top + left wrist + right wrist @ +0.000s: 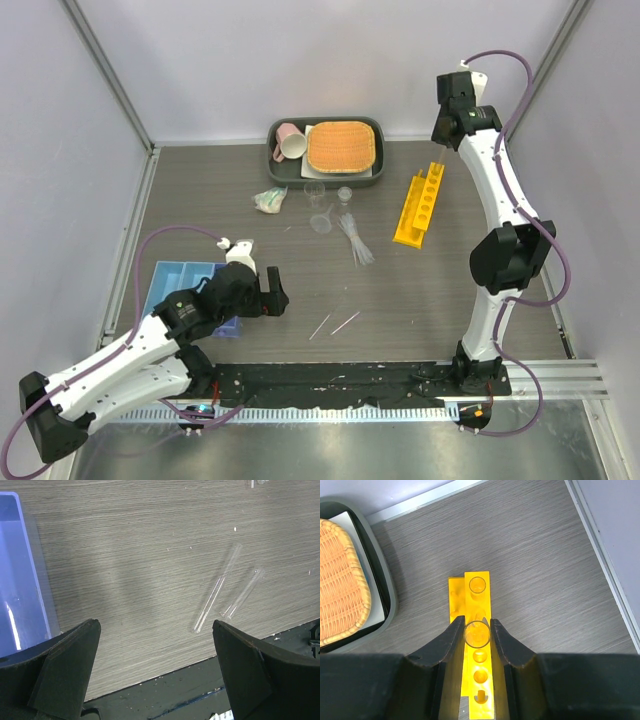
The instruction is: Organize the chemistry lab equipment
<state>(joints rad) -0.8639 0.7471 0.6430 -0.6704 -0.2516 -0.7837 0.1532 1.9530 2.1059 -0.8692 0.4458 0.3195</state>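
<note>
My right gripper (477,630) is shut on a thin glass tube (477,633), held upright above the yellow holed rack (455,600). Another tube (477,585) stands in a far hole of the rack. In the top view this gripper (441,152) is high over the rack's (420,205) far end. My left gripper (156,630) is open and empty, low over the table's near edge. Two glass tubes (216,589) (242,594) lie just ahead of it to the right. The blue tray (20,580) is at its left; in the top view (180,285) my left arm partly covers it.
Small clear beakers and a funnel (321,222) and a pile of pipettes (355,240) lie mid-table. A green and white bundle (269,199) lies left of them. The dark tray (275,165) with the pink mug (290,142) and the orange mat (343,146) is at the back.
</note>
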